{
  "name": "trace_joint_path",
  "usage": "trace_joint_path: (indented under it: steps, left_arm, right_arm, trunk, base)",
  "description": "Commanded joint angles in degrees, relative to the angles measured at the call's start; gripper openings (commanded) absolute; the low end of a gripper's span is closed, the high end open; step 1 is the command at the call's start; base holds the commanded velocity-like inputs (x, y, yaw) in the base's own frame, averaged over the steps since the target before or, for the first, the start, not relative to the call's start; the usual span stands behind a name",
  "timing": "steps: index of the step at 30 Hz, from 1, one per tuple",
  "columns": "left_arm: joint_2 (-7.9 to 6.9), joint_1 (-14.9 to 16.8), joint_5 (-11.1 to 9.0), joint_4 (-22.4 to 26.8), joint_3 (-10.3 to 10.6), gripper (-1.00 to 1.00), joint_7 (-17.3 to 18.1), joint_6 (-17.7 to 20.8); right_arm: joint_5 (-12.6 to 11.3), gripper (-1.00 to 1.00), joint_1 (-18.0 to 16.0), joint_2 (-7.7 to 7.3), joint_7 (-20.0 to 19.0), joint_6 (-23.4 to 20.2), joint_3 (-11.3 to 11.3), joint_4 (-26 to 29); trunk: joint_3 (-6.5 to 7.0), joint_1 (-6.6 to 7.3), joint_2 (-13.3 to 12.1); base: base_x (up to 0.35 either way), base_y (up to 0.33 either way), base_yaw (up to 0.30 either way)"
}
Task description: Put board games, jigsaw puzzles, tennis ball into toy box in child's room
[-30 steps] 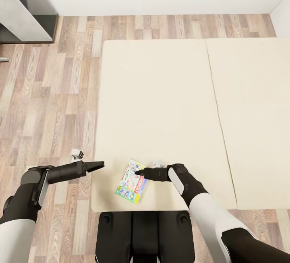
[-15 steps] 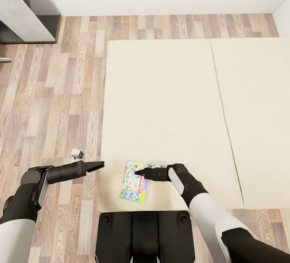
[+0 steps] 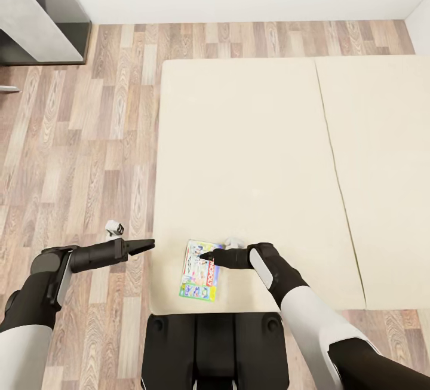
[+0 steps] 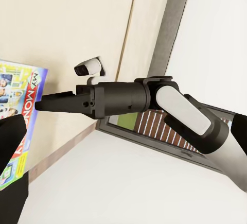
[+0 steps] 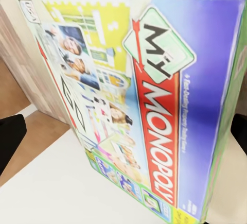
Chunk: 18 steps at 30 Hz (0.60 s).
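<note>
Board game (image 3: 199, 270) lying flat on the bed (image 3: 251, 157), at the near edge of the mattress, directly under and just ahead of the right gripper (image 3: 206, 255). Long axis of the box running roughly across the line of the fingers, toward the robot's base. Right gripper tips over the box's upper right part; contact not determinable. Right wrist view dominated by the box face (image 5: 139, 105), dark fingers at either border, suggesting jaws spread wide astride it; not confirmed as gripping. Right arm bent at the elbow, forearm level, pointing leftward across the mattress. Left gripper (image 3: 148, 245) near the bed's left edge, beside the box but clearly apart, pointing toward it; fingers spread wide open, holding nothing. Right arm nearer, better placed for pickup.
</note>
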<state>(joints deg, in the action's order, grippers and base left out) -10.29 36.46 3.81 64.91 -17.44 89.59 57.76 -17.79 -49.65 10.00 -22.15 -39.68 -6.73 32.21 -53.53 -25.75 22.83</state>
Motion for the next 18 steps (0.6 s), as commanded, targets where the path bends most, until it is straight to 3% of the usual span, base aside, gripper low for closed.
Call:
trace_joint_path:
  steps: [1,18]
  left_arm:
    - [0.01,0.0,0.4,0.0,-0.1,1.00,0.4,0.6]
    - [0.01,0.0,0.4,0.0,-0.1,1.00,0.4,0.6]
  right_arm:
    - [0.0,1.00,0.0,0.00,-0.1,-0.2,0.0,0.0]
    - [0.0,1.00,0.0,0.00,-0.1,-0.2,0.0,0.0]
  trunk:
    - [-0.06,-0.03,0.1]
    - [-0.06,-0.03,0.1]
  base:
    - [-0.047,0.095,0.000]
    - [-0.010,0.097,0.000]
